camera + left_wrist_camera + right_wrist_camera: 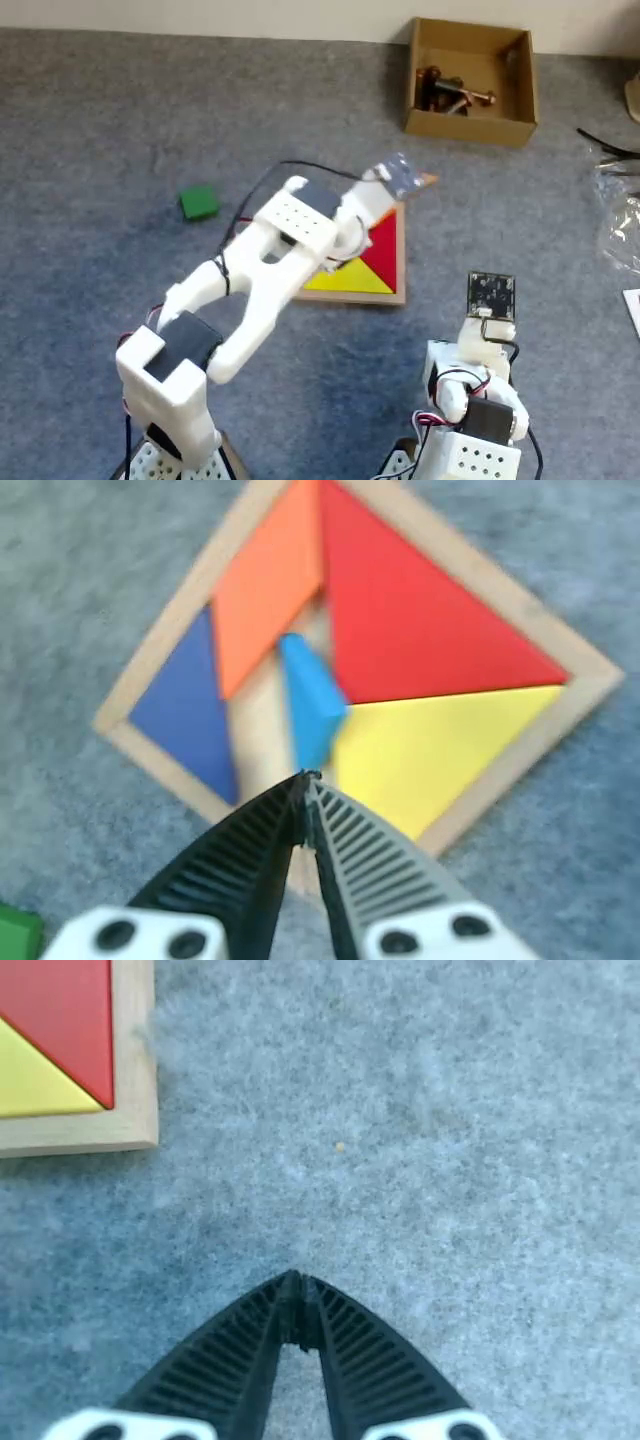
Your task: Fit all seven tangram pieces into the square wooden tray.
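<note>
The light blue piece (312, 705) sits tilted in the wooden tray's (590, 677) gap between the orange piece (265, 600) and the red triangle (420, 610). Its long axis runs straight out from the left gripper (306, 783), whose jaws are closed and empty, tips just beside its near end. A green piece (199, 203) lies at 9 o'clock from the tray, nearer the left arm. The right gripper (298, 1290) is closed on nothing.

We see the left arm (250, 290) stretched from the counter's near edge out toward its middle. The left hand (306, 780) points downward, closed tip to tip. The right arm (470, 400) sits folded by the near edge, and the right hand (297, 1278) is likewise closed.
</note>
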Controlling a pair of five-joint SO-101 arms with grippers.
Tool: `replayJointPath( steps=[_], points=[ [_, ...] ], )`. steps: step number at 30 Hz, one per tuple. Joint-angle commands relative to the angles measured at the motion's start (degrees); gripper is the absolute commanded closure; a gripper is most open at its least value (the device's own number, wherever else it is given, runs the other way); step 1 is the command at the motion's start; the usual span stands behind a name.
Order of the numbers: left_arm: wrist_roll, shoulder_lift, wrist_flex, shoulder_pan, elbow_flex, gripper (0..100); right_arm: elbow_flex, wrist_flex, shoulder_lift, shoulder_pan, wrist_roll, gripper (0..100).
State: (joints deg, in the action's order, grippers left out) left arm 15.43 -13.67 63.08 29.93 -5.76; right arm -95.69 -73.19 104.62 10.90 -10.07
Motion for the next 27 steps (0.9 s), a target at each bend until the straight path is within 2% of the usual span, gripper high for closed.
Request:
replayJointPath(
  steps=[1, 17, 27],
  points=[
    [-0.4, 3.6, 2.1, 2.9, 0.7, 99, -6.3, 1.7, 0.6, 0.6, 0.4, 98.9],
    [-0.4, 3.5, 8.0, 2.9, -1.6, 99, -6.3, 1.7, 0.6, 0.6, 0.4, 98.9],
    [-0.3, 2.6, 0.1, -1.9, -3.4, 100, -6.3, 1.7, 0.6, 0.6, 0.4, 98.9]
  ],
)
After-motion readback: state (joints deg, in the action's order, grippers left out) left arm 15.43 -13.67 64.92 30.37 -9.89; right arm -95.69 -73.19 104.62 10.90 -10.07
